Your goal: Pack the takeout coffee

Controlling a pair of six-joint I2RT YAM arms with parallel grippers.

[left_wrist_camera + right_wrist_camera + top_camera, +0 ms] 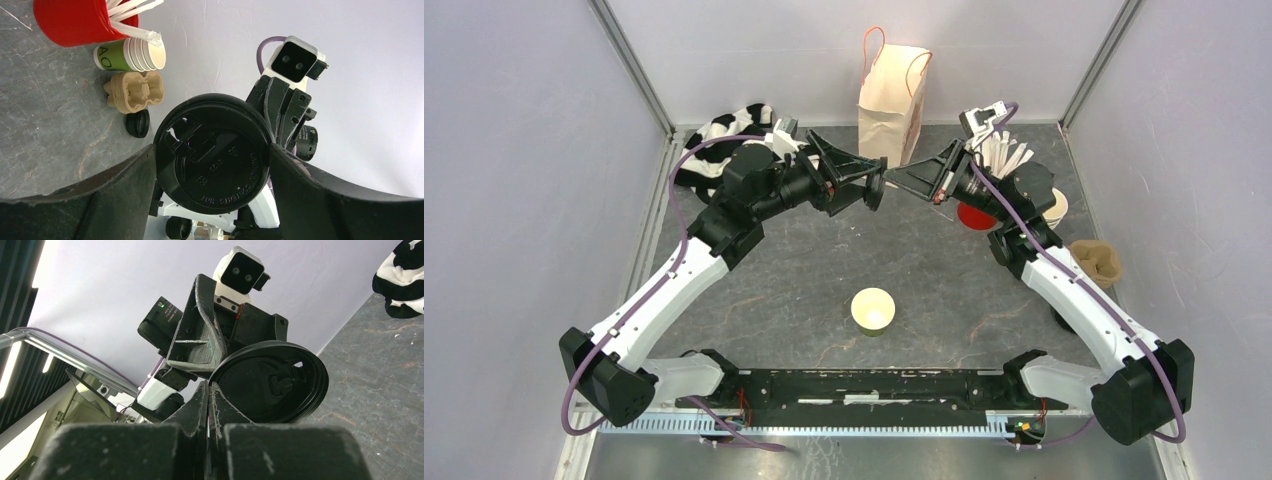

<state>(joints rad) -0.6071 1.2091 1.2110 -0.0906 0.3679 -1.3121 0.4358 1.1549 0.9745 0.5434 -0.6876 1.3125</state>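
Left fingers: we are seeing the left gripper (874,190) spread wide, its fingers (100,195) gripping the black lid (215,162) by opposite edges, up in the air in front of the paper bag (892,90).
Right fingers: the right gripper (898,183) is pressing its fingers (195,412) together on the lid's rim.
Cup: a lidless cup (873,308) is standing alone on the table (804,290), nearer the arm bases and well apart from the lid.
Around: a red cup (972,215) of white sticks, stacked cups (130,54) and a cardboard carrier (1096,262) are sitting on the right side. A black-and-white cloth (719,135) is lying far left.
In the way: the right arm is covering part of the red cup from above.
Left wrist only: we are making out a small black round thing (137,123) beside the carrier, and lettering on the lid.
Right wrist only: the lid is showing tilted, with the left gripper behind it.
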